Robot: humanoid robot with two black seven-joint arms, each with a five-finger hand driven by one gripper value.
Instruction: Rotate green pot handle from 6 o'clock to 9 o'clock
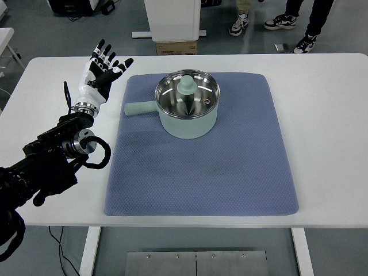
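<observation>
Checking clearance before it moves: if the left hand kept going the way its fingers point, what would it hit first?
Probably nothing: the left hand, open, points toward the table's far edge, left of the green pot. Height is unclear.

No text, label, brand, number or sign can be read anywhere in this view.

A white table (322, 115) stands on a grey floor (339, 43). Beyond its far edge are a cardboard box (176, 47), a white cabinet base (172, 20), and people's shoes (280, 22).
</observation>
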